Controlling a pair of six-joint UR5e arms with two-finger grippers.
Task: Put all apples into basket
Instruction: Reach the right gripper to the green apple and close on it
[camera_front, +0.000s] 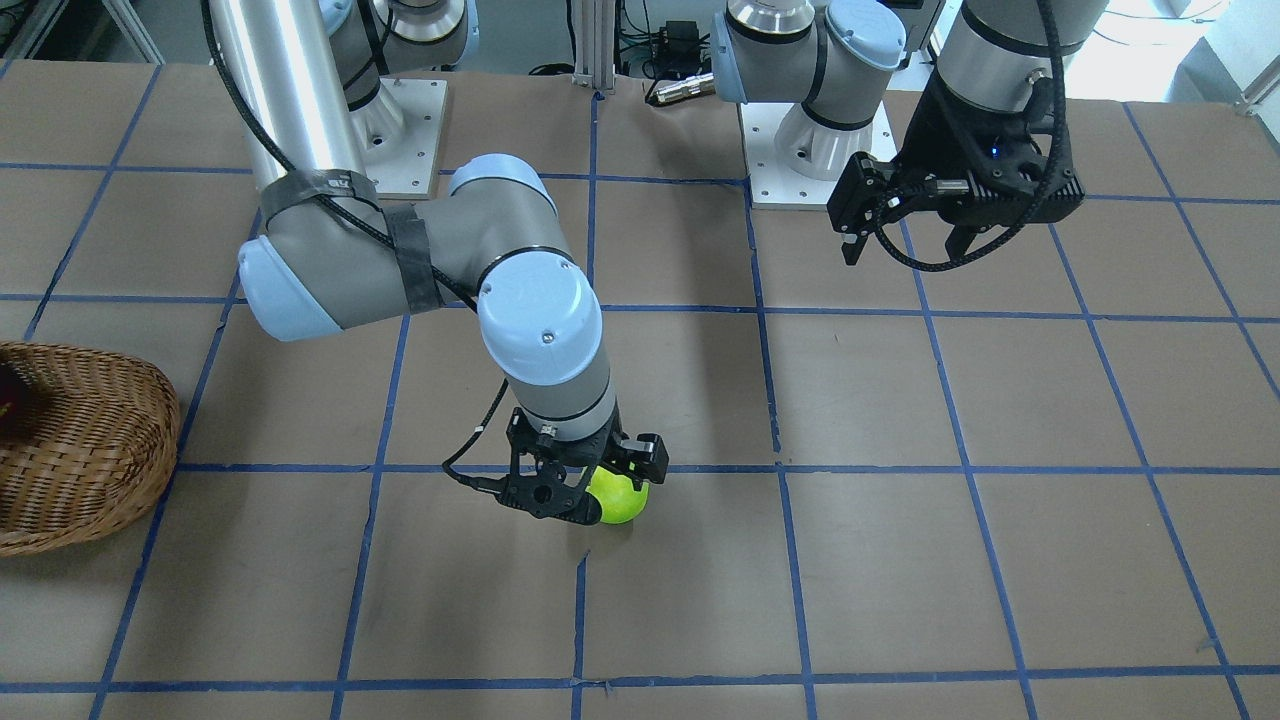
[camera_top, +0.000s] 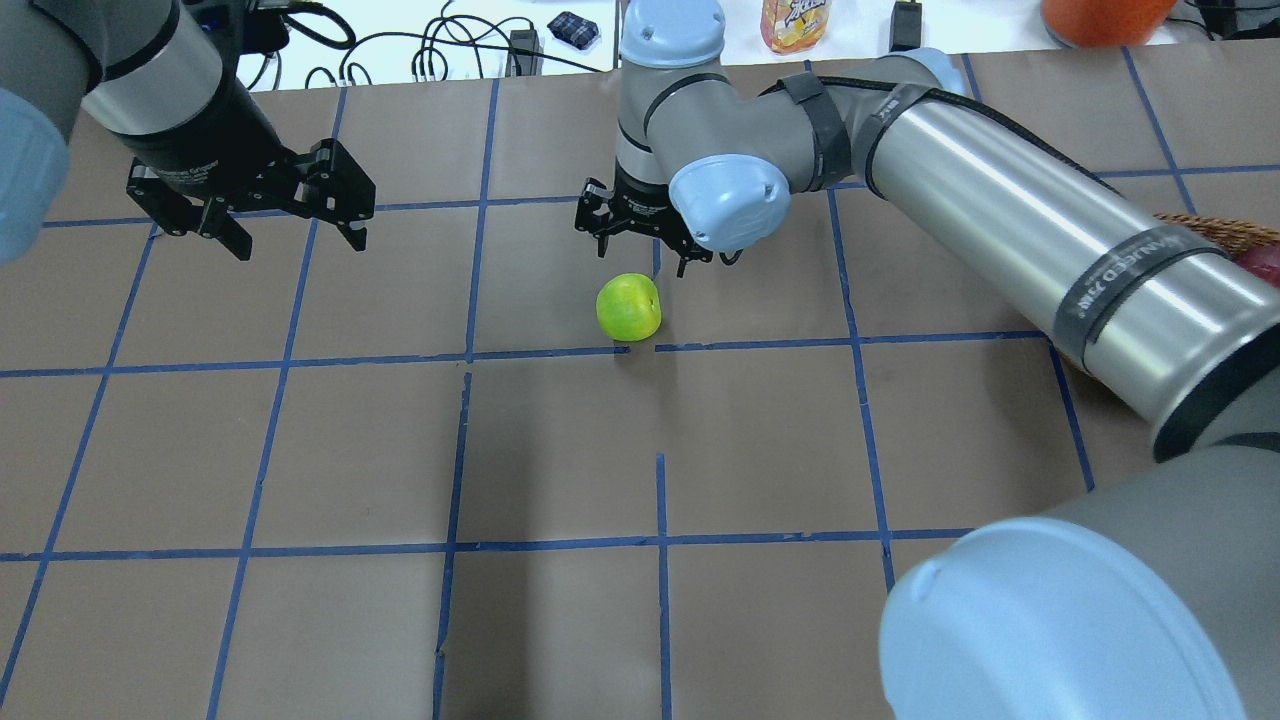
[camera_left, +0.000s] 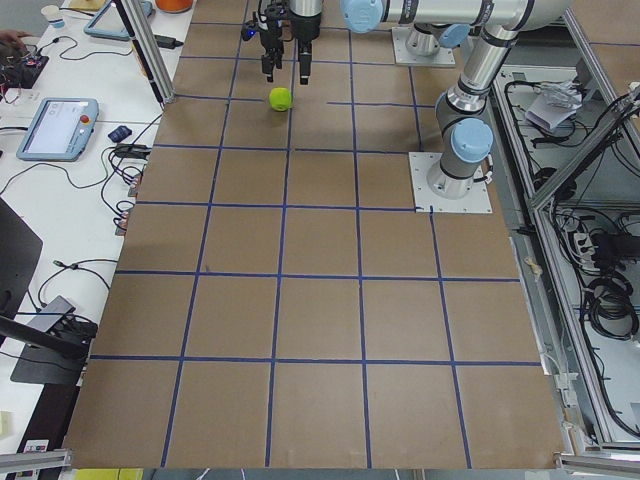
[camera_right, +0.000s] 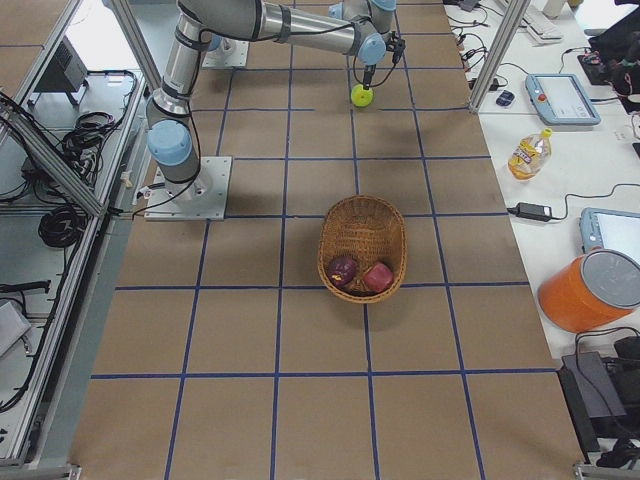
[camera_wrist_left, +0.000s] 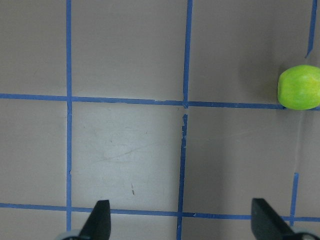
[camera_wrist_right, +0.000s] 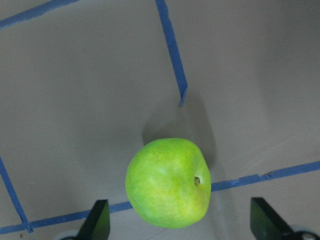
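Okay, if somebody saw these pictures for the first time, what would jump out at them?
The bright green apple sits alone on the brown table, at a blue tape line, with the right gripper open just above it. Off to the robot's right, the basket already holds a maroon apple and a red apple.

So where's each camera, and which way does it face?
Overhead: behind the shoulders, looking forward and down; left claw, right claw.
Front-facing: across the table, facing both arms and the round yellow-green apple.
Left side: table's end, looking along it; distant arms.
Right side: opposite end; right arm, oval light-brown wicker basket.
Left wrist: downward, past its claw tips.
Right wrist: likewise, over the apple.
All show the apple.
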